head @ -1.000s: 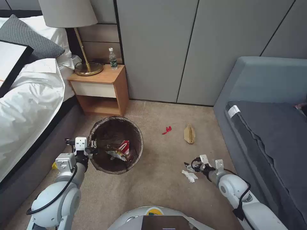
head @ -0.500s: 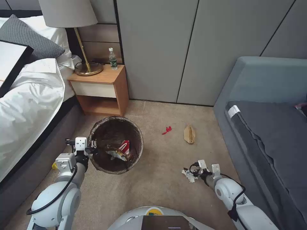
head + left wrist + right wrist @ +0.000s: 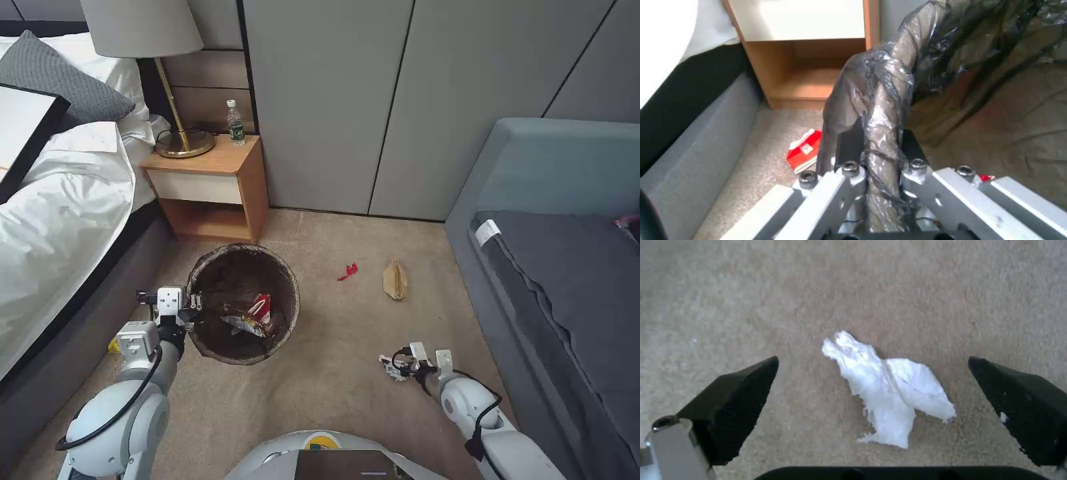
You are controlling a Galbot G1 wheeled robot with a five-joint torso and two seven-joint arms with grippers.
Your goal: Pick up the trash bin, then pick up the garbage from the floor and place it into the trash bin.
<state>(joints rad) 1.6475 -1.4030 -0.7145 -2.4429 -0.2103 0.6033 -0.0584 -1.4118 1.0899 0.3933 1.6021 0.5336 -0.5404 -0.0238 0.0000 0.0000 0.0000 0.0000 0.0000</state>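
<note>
On the beige carpet (image 3: pixel 333 373) in front of me, the trash bin (image 3: pixel 243 303) stands by my left hand (image 3: pixel 880 146), whose fingers are clamped on its rim. It is a round bin lined with a dark brown see-through bag folded over the edge, and two crumpled wrappers, one red and white, lie inside. My right hand (image 3: pixel 873 406) hovers low over a white crumpled tissue (image 3: pixel 887 390), fingers spread wide on either side and not touching it. Farther off on the carpet I count one small red scrap (image 3: pixel 347 271) and one flattened brown paper bag (image 3: pixel 395 279), near each other. A red-and-white packet (image 3: pixel 805 155) lies beside the bin, near the bed (image 3: pixel 60 220). A wooden nightstand (image 3: pixel 210 187) carries one lamp (image 3: pixel 150 73) and one water bottle (image 3: pixel 235 124). A grey sofa (image 3: pixel 560 267) stands on my right.
</note>
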